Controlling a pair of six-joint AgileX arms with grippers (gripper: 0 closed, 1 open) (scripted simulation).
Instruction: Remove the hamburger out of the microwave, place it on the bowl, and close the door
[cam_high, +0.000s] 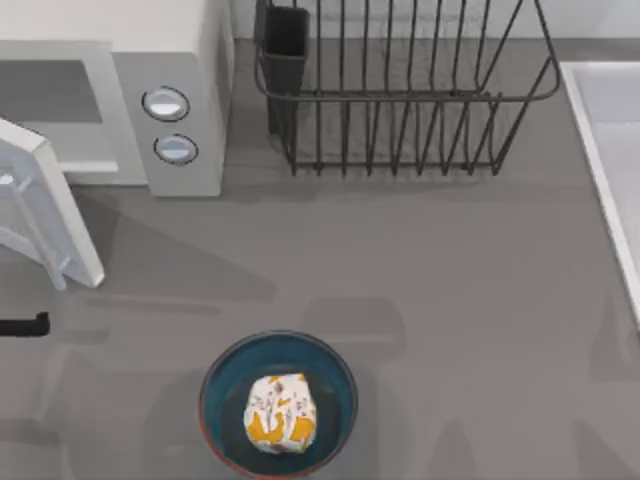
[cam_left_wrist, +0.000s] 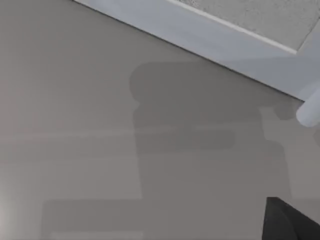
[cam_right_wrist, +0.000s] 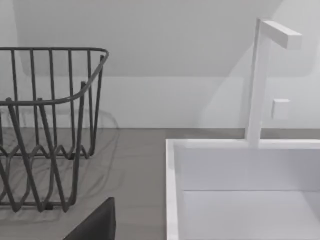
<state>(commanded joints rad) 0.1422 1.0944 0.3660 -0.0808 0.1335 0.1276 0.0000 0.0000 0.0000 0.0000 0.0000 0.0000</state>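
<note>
On the grey table (cam_high: 450, 300), the hamburger (cam_high: 281, 411) sits upright in the bowl (cam_high: 216, 375); jaws' state indiscernible.

microwave (cam_high: 150, 90) cut off by the top view's left and top edges; most of its cavity out of frame. door (cam_high: 45, 200) cropped at the left edge, hinge side not visible. dark sliver (cam_high: 25, 325) at the left edge, too little in frame to identify. bowl (cam_high: 215, 385) rim clipped at the bottom edge. rack (cam_high: 400, 95) top cut off. sink (cam_high: 600, 150) runs off the right edge. dark corner shapes in both wrist views, unidentifiable.
</note>
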